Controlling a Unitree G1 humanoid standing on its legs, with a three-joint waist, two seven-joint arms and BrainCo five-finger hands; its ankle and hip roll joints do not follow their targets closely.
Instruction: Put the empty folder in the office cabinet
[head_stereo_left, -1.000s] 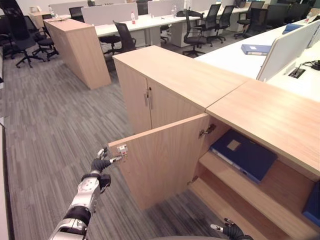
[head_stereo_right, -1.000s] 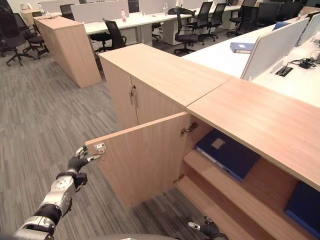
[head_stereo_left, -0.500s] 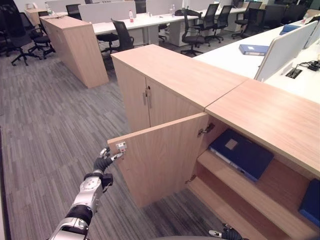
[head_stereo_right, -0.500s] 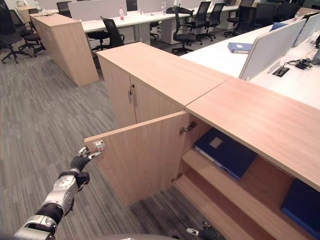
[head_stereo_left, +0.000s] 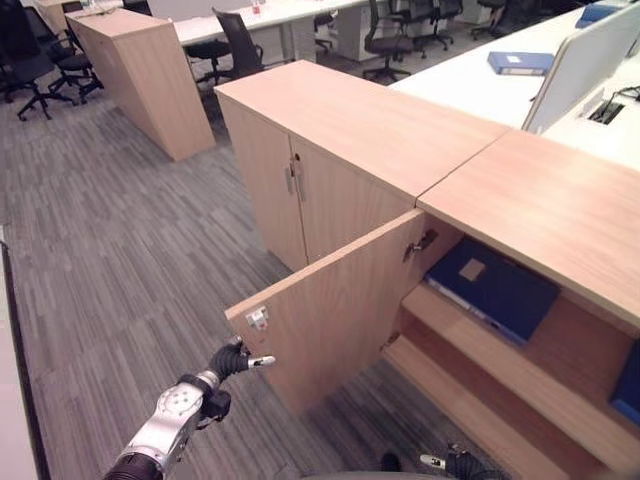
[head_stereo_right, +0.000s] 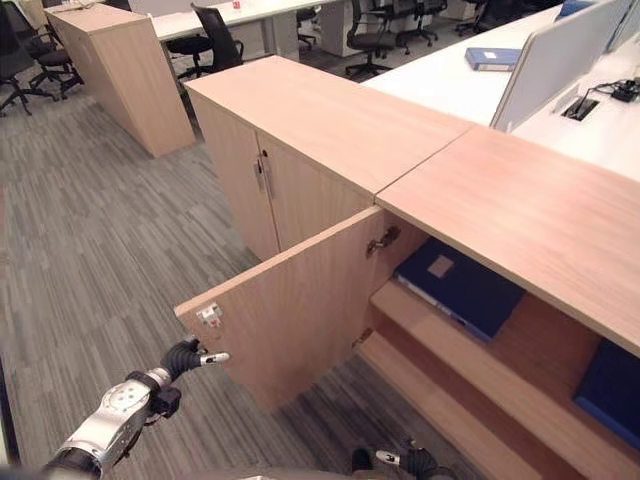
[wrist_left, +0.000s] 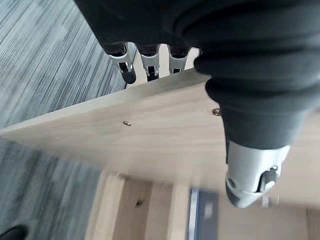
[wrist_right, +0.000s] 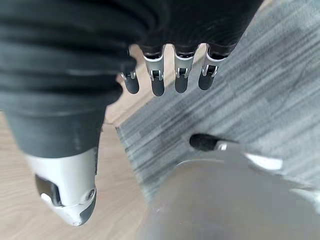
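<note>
**Folder on the shelf, cabinet door ajar**

The dark blue flat folder (head_stereo_left: 492, 287) lies on the upper shelf inside the light wooden office cabinet (head_stereo_left: 530, 215), at 3 o'clock. The open wooden cabinet door (head_stereo_left: 330, 305) stands centre. The left hand (head_stereo_left: 232, 358), fingers relaxed, touches its edge at 7 o'clock. The right hand (wrist_right: 165, 60) hangs loose-fingered at 5 o'clock, holding nothing.

- A grey striped carpet (head_stereo_left: 110, 250) spreads beneath and well beyond the fingers.
- A separate wooden cupboard (head_stereo_left: 140, 75) stands far ahead of the fingers.
- Black office chairs (head_stereo_left: 235, 45) ring a long white surface (head_stereo_left: 270, 12), farther off.
- A white surface (head_stereo_left: 470, 95) carries a blue binder (head_stereo_left: 520, 62), beside a grey divider panel (head_stereo_left: 585, 60).
</note>
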